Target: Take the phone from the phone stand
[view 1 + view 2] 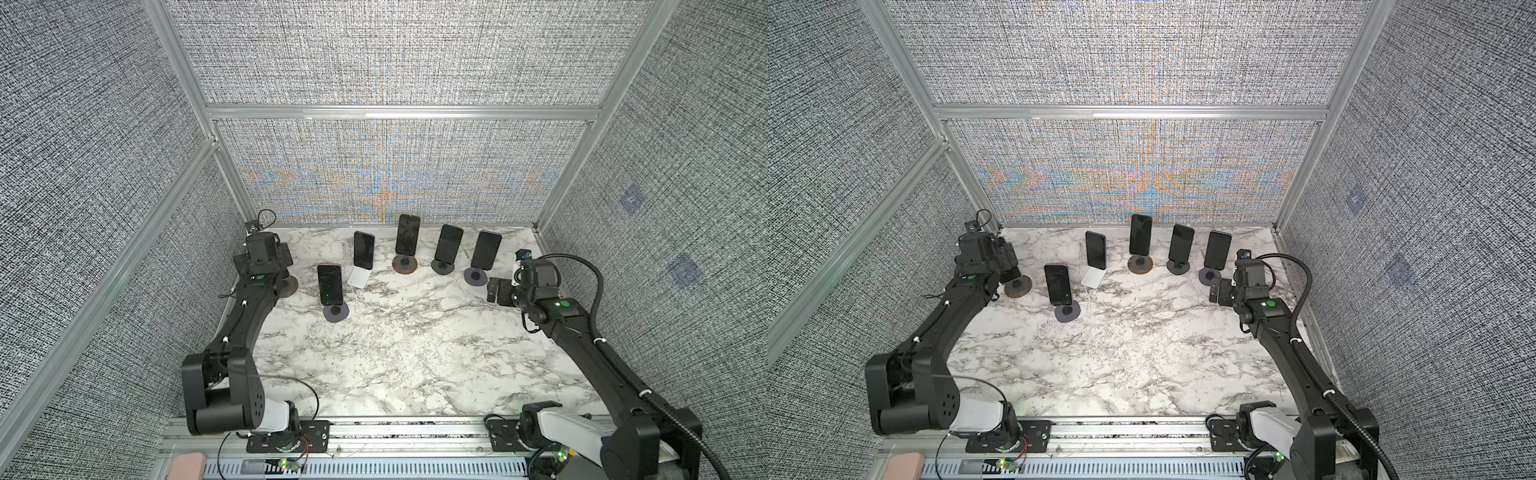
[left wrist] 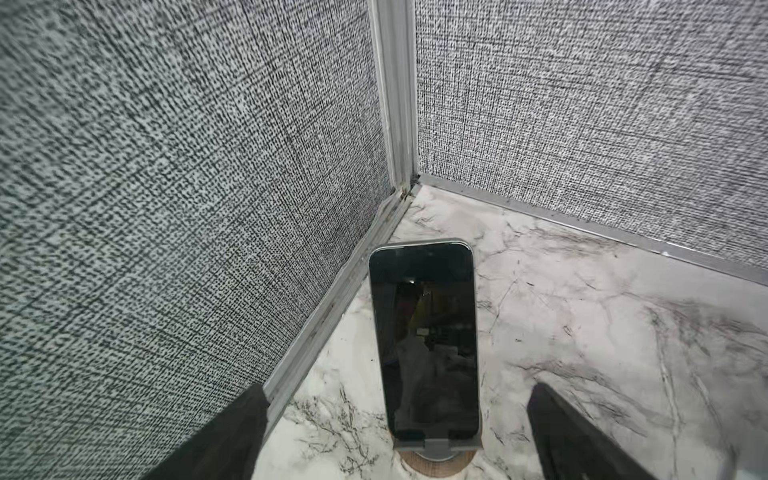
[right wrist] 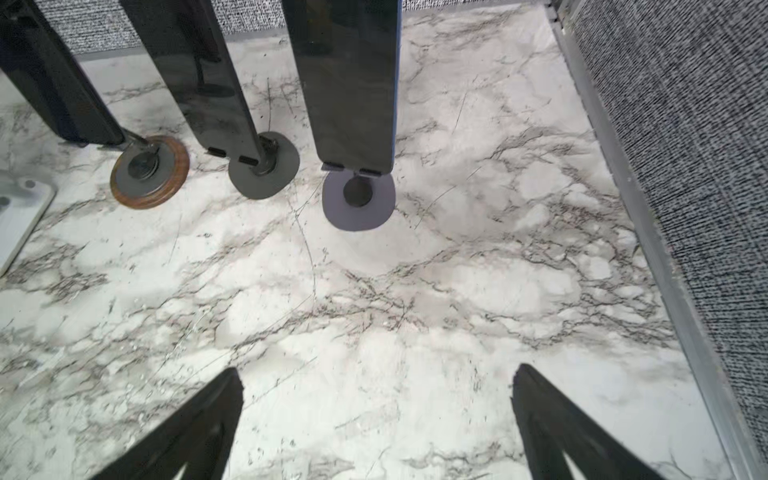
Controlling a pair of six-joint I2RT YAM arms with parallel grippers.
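Top views overlook whole table; wrist cameras near.

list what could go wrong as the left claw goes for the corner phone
1. The left claw is open facing the phone, with one finger looking close to the wall; it may scrape there.
2. The stand has a lip cupping the phone's bottom edge; a sideways pull may tip it.

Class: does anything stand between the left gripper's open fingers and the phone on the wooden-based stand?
Nothing visible does. The phone sits in its stand straight ahead of the left gripper, fingers open either side, the corner walls close by.
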